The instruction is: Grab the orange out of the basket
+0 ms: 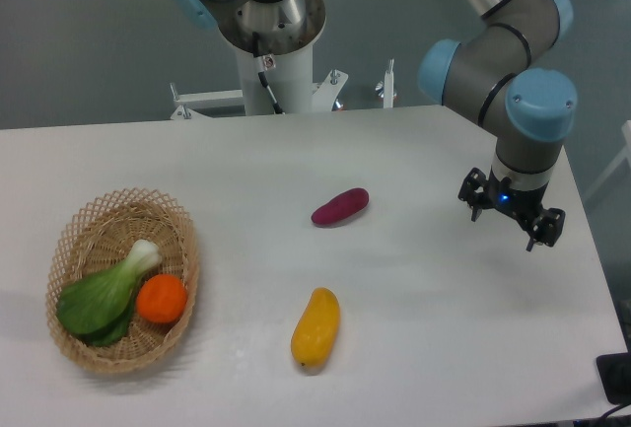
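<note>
The orange (162, 299) is small, round and bright orange. It lies inside the tan wicker basket (175, 228) at the table's left front, right of a green bok choy (102, 294). My gripper (508, 229) hangs far off at the right side of the table, above the white surface. Its fingers are spread apart and hold nothing.
A purple sweet potato (340, 207) lies near the table's middle. A yellow-orange mango (315, 327) lies nearer the front edge. The arm's base column (268, 52) stands behind the table's back edge. A dark object (616, 378) sits off the right front corner.
</note>
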Robot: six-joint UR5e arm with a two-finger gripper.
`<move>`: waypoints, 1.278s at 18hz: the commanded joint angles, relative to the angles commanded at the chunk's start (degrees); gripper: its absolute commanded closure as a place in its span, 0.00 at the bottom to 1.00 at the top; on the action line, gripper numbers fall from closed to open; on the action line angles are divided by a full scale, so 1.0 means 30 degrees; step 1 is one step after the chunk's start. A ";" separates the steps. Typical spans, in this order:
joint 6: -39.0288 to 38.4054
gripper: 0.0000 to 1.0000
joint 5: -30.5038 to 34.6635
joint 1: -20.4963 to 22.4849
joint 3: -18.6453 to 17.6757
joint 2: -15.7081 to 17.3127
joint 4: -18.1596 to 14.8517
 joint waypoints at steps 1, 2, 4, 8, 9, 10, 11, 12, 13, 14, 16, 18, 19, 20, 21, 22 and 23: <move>0.0000 0.00 0.0000 0.0000 0.0000 0.0000 0.0000; 0.0000 0.00 0.0000 0.0000 0.0000 0.0000 0.0000; -0.0029 0.00 0.0000 0.0000 0.0000 0.0000 -0.0029; -0.0059 0.00 -0.0029 0.0000 -0.0059 0.0058 -0.0029; -0.0059 0.00 -0.0029 0.0000 -0.0030 0.0088 -0.0029; -0.0088 0.00 -0.0029 0.0000 -0.0029 0.0088 -0.0058; -0.0088 0.00 -0.0029 0.0000 -0.0029 0.0088 -0.0058; -0.0088 0.00 -0.0029 -0.0029 0.0000 0.0117 -0.0087; -0.0117 0.00 0.0000 -0.0145 0.0058 0.0117 -0.0117; -0.0291 0.00 0.0029 -0.0262 -0.0028 0.0117 -0.0175; -0.0759 0.00 0.0029 -0.0758 -0.0146 0.0146 -0.0204; -0.1810 0.00 0.0000 -0.1316 -0.0409 0.0176 -0.0175; -0.2657 0.00 0.0000 -0.1579 -0.0613 0.0205 -0.0175; -0.3971 0.00 -0.0029 -0.1901 -0.0818 0.0234 -0.0146; -0.4767 0.00 -0.0029 -0.2049 -0.0878 0.0321 -0.0175; -0.5326 0.00 -0.0145 -0.2196 -0.0879 0.0496 -0.0175; -0.5680 0.00 -0.0204 -0.2400 -0.0908 0.0672 -0.0175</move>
